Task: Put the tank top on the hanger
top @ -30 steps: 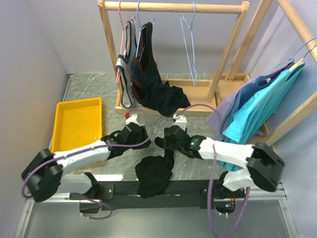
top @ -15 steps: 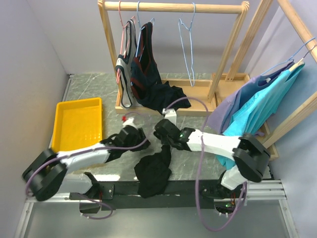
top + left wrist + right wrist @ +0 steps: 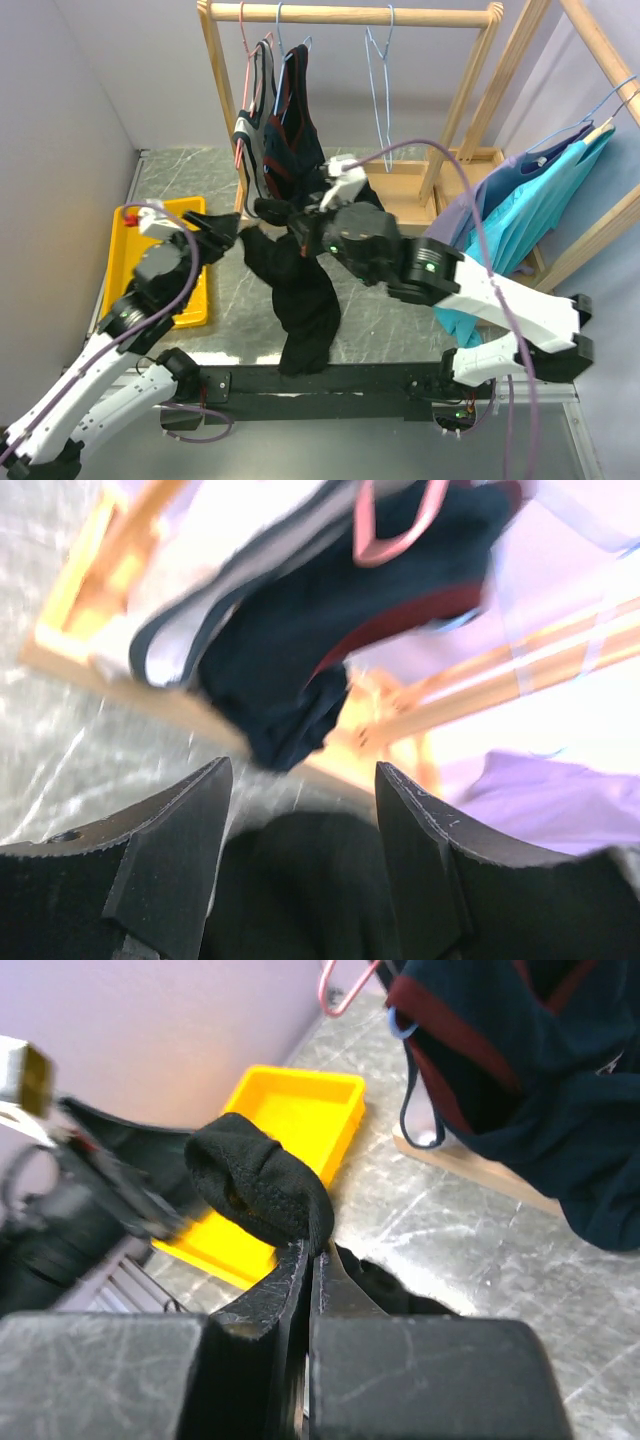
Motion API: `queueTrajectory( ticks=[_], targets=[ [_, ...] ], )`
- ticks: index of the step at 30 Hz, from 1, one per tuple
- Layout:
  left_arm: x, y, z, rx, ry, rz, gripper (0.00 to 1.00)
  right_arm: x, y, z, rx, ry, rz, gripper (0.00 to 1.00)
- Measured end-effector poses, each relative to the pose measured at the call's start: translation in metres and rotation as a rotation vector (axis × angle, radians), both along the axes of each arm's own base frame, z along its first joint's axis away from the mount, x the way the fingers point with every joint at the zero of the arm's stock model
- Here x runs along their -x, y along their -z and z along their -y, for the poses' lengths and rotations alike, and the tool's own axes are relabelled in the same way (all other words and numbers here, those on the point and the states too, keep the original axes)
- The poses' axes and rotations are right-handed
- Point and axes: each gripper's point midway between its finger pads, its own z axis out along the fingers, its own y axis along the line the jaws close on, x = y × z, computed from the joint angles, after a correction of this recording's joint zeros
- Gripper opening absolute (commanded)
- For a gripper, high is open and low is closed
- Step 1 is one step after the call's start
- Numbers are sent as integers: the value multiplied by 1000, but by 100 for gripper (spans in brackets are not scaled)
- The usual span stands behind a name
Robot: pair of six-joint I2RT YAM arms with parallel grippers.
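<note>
The black tank top point(image 3: 300, 290) hangs in a long drape above the table, its lower end near the front edge. My right gripper point(image 3: 275, 213) is shut on its upper bunch point(image 3: 260, 1185), jaws pressed together on the fabric point(image 3: 312, 1250). Just left of that bunch is my left gripper point(image 3: 225, 235). It is open point(image 3: 303, 770), and black cloth point(image 3: 300, 880) shows low between its fingers point(image 3: 170, 830) without being pinched. The light-blue wire hanger point(image 3: 380, 80) hangs bare on the wooden rail, right of the other tops.
The wooden rack point(image 3: 350, 14) stands at the back. On it hang a grey-black top point(image 3: 250, 135) on a pink hanger and a red-trimmed dark top point(image 3: 295, 130). A yellow tray point(image 3: 125, 250) lies under my left arm. Teal and purple garments point(image 3: 520, 220) hang at the right.
The right gripper shut on the tank top and lifted it off the table, up and toward the back left. The left arm rose over the tray and its jaws widened.
</note>
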Motion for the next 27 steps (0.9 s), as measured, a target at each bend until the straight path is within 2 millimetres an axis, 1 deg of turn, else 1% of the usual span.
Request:
queueTrajectory(
  ticks=[1, 2, 3, 4, 5, 6, 7, 8, 9, 10, 11, 12, 14, 15, 16, 17, 19, 22, 23, 24, 27],
  targets=[
    [3, -9, -4, 4, -8, 19, 64, 3, -3, 7, -13, 1, 5, 0],
    [5, -17, -7, 4, -12, 33, 63, 5, 2, 16, -14, 7, 2, 0],
    [7, -21, -9, 1, -12, 40, 59, 7, 10, 25, -7, 16, -5, 4],
    [8, -21, -10, -8, -11, 37, 58, 10, 26, 34, 2, 25, -18, 11],
    [9, -19, -9, -16, -5, 30, 57, 12, 42, 41, 20, 32, -35, 14],
    [10, -13, -8, -29, 3, 14, 56, 15, 63, 47, 35, 39, -62, 18],
    [10, -6, -6, -41, 15, -3, 55, 18, 93, 52, 61, 43, -94, 25],
    [10, 2, -3, -50, 30, -19, 54, 23, 127, 57, 92, 43, -136, 29],
    [11, 14, 1, -55, 50, -40, 51, 28, 161, 63, 129, 44, -181, 36],
    [13, 28, 6, -61, 75, -67, 49, 33, 193, 69, 170, 46, -220, 39],
    [14, 44, 11, -68, 103, -97, 48, 41, 233, 78, 217, 47, -277, 45],
    [16, 67, 18, -78, 135, -143, 47, 50, 267, 89, 273, 51, -328, 53],
    [25, 112, 30, -100, 203, -241, 47, 67, 321, 117, 380, 75, -411, 59],
    [32, 137, 37, -114, 237, -301, 47, 72, 332, 124, 402, 83, -433, 62],
    [42, 158, 43, -135, 272, -354, 47, 75, 338, 130, 417, 91, -447, 64],
    [55, 177, 51, -162, 318, -403, 47, 75, 336, 130, 406, 100, -449, 66],
    [82, 198, 67, -198, 409, -466, 45, 72, 327, 126, 367, 113, -437, 66],
    [115, 203, 90, -209, 530, -492, 42, 63, 310, 120, 326, 138, -407, 62],
    [121, 203, 94, -210, 552, -492, 41, 60, 306, 117, 321, 140, -398, 61],
    [132, 205, 101, -215, 584, -502, 41, 57, 303, 114, 316, 139, -391, 58],
    [161, 215, 117, -242, 669, -534, 42, 47, 301, 106, 314, 126, -383, 58]
  ],
)
